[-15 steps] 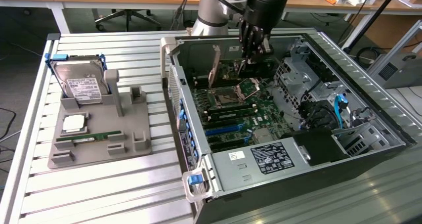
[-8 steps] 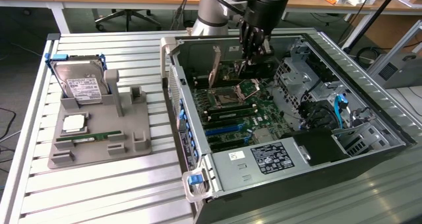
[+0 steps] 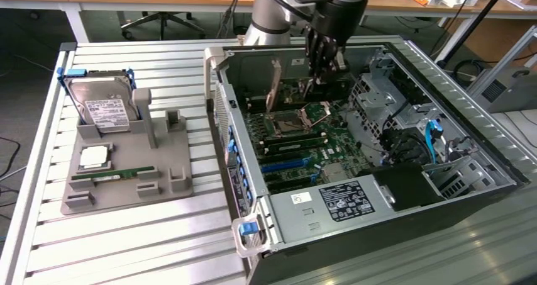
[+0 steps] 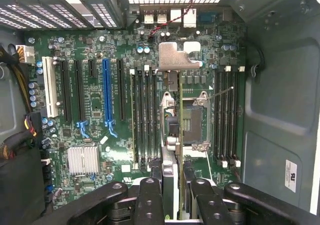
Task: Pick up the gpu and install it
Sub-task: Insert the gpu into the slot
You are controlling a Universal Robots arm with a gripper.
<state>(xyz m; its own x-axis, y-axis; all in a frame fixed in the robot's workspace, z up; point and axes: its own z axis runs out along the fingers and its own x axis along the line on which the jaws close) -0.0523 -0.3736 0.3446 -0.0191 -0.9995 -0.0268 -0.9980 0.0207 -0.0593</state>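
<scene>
The gpu is a thin dark card that hangs from my gripper inside the open computer case, above the back part of the motherboard. In the wrist view my gripper is shut on the card. The gpu is seen edge-on there, running away from the fingers with its silvery bracket at the far end. It hovers over the processor socket and the memory slots, to one side of the blue expansion slot.
A grey fixture stands at the exterior view's left on the slatted table, holding a silver hard drive, a processor chip and a green memory stick. The case walls, drive cage and power supply surround the motherboard.
</scene>
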